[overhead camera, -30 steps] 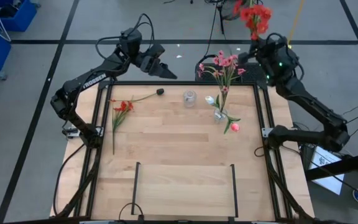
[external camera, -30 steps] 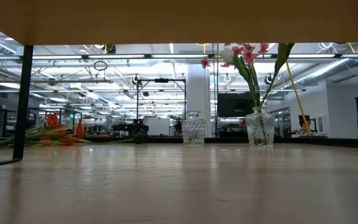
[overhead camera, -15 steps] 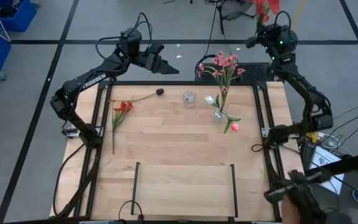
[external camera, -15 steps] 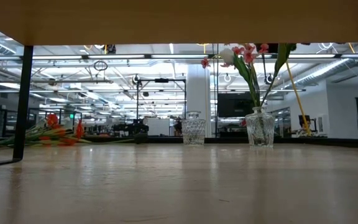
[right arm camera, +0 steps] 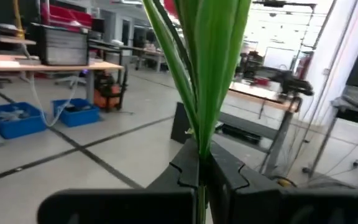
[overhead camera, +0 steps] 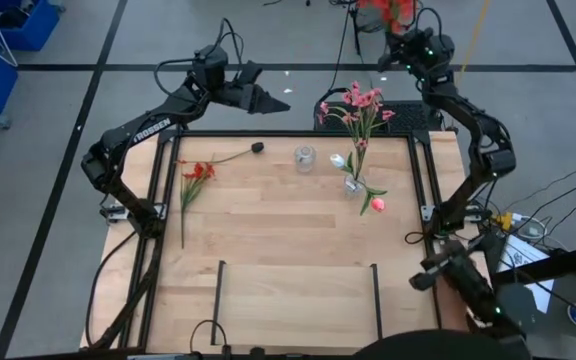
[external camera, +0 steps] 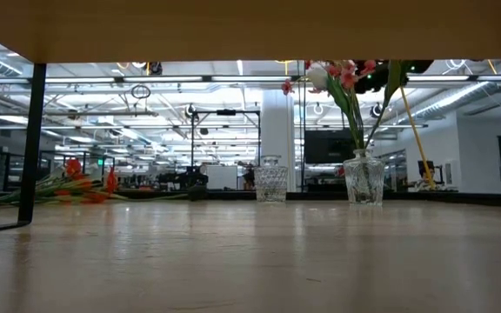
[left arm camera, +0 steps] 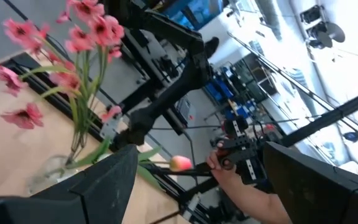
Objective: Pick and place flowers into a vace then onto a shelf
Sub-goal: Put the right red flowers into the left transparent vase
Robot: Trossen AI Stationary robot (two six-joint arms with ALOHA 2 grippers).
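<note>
A glass vase stands on the table's far right part with pink flowers, a white bud and a pink-red bud in it. An empty glass vase stands left of it. Red flowers lie flat at the far left. The shelf stands at the near edge. My right gripper is beyond the far right corner, shut on a red flower spray. My left gripper hangs open beyond the far edge, holding nothing. My right gripper pinches the red spray's green stalks and leaves between its two shut fingers, well below the blossoms. The stalks rise out of the fingers as one tight bundle. The spray is lifted clear, beyond the table's far edge.
A person's hand with a hand-held controller shows off the table's near right corner. Black frame rails run along the table's sides. Bare wood lies between the vases and the shelf.
My right arm has swung with the red spray beyond the far right corner, first farther away, then toward the table's left, staying shut on it. My left gripper has turned at the wrist to point more toward the right. The person's hand has come into view.
</note>
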